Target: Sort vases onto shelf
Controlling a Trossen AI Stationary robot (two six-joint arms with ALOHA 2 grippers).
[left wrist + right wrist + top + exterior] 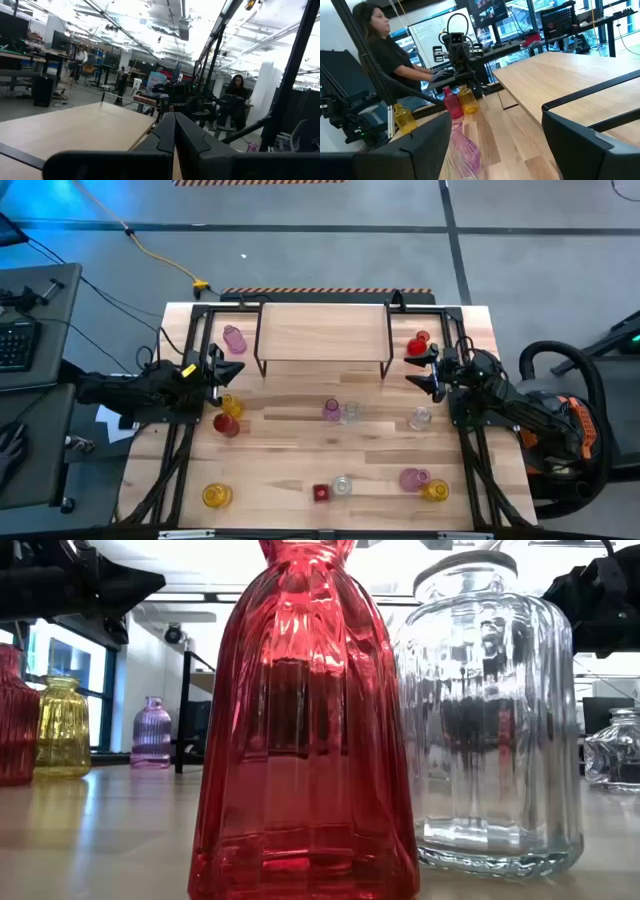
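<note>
Small translucent glass vases [331, 411] in red, pink, yellow and clear lie scattered over the tabletop in front of and beside the light wood plank shelf [322, 332] on thin black legs, whose top stands bare; by the look of it, sorting has yet to start. A pink vase [234, 338] sits just left of the shelf and a red one [418, 343] just right, both handy to the arms. The left gripper [220, 372] hovers off the shelf's left end, fingers pressed together on nothing. The right gripper [428, 368] hangs off its right end, fingers spread wide and empty, seemingly ready to take that red vase.
</note>
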